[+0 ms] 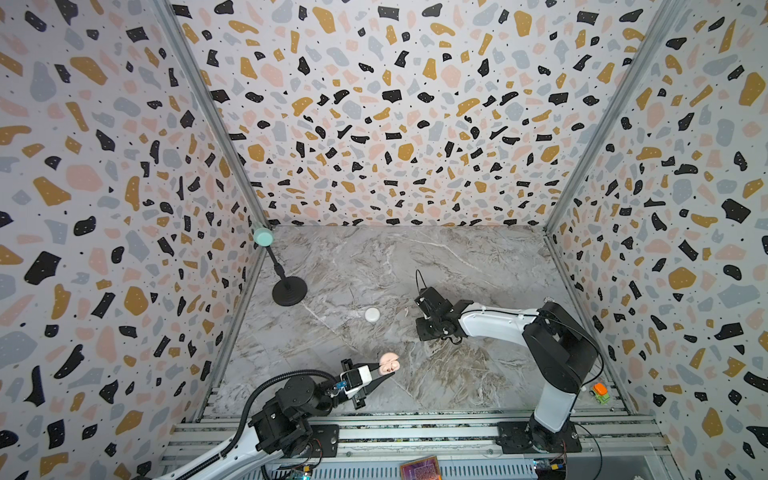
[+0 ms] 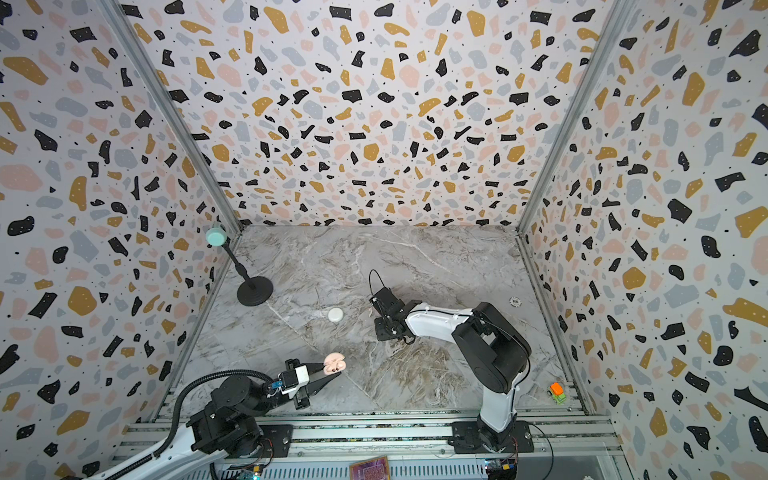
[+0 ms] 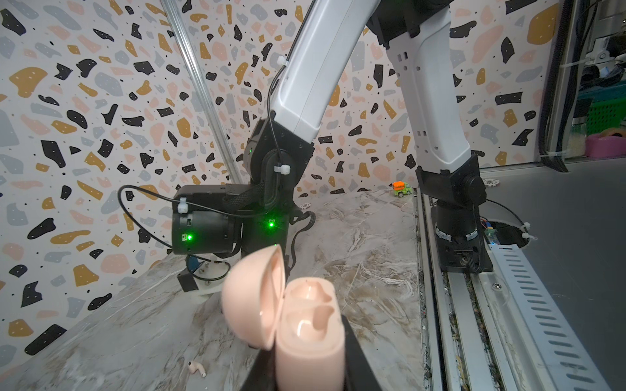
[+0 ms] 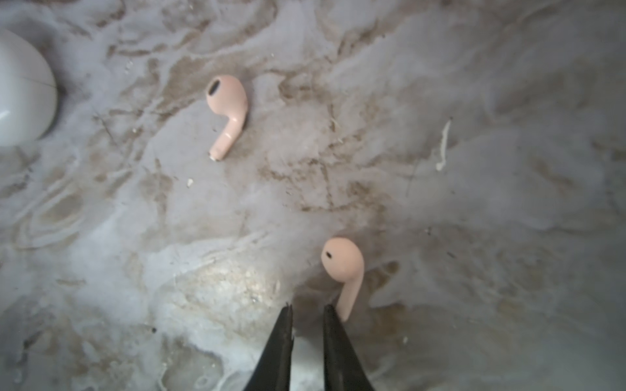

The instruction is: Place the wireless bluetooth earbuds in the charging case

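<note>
Just beside right end effector (image 4: 306, 311), pink earbud (image 4: 342, 262).

A robotics lab test cell: white-and-black robot arms, left (image 1: 291, 395) and right (image 1: 498, 324), bolted to a slotted aluminium rail (image 1: 415, 432) at the near edge of a grey marble-patterned counter (image 1: 374, 257), enclosed by terrazzo-print wall panels (image 1: 374, 104).
</note>
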`<state>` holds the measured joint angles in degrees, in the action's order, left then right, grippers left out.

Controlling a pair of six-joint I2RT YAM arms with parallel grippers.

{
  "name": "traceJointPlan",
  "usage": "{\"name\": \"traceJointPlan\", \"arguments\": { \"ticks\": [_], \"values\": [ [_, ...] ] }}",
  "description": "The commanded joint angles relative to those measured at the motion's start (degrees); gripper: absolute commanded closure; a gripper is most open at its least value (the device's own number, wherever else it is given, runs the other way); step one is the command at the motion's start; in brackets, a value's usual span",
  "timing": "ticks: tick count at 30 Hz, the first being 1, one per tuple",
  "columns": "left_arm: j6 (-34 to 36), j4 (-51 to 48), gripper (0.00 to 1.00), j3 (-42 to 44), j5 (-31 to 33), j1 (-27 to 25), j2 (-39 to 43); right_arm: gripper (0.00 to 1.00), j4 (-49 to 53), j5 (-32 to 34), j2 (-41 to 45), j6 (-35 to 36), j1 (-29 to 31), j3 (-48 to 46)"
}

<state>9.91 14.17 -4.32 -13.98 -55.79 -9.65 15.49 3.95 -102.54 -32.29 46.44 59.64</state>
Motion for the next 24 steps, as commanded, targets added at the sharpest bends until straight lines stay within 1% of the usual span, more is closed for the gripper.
{"name": "traceJointPlan", "arguments": {
  "ticks": [1, 5, 10, 14, 20, 24],
  "values": [
    [0.8, 2.17, 1.0, 0.18, 0.27, -0.44, -0.11, 0.8, 2.85, 1.56, 3.72, 0.01, -0.63, -1.27],
    [0.89, 2.26, 1.0, 0.19, 0.38, -0.32, -0.15, 0.78, 2.72, 0.61, 6.83, 0.98, -0.66, -1.55],
    [0.93, 2.19, 1.0, 0.18, 0.44, -0.36, -0.29, 0.65, 2.9, 0.88, 9.71, 2.42, -1.36, -0.52],
    [1.02, 2.02, 1.0, 0.08, 0.49, -0.33, -0.17, 0.63, 4.76, 1.5, 7.36, 4.19, -2.58, 2.04],
    [1.1, 2.0, 1.0, 0.1, 0.54, -0.43, -0.06, 0.62, 7.51, 2.39, 2.32, 5.55, -2.33, 6.56],
    [1.11, 1.95, 1.0, 0.13, 0.55, -0.4, 0.01, 0.6, 8.48, 3.4, -0.11, 5.75, -1.58, 9.23]
  ]
}}
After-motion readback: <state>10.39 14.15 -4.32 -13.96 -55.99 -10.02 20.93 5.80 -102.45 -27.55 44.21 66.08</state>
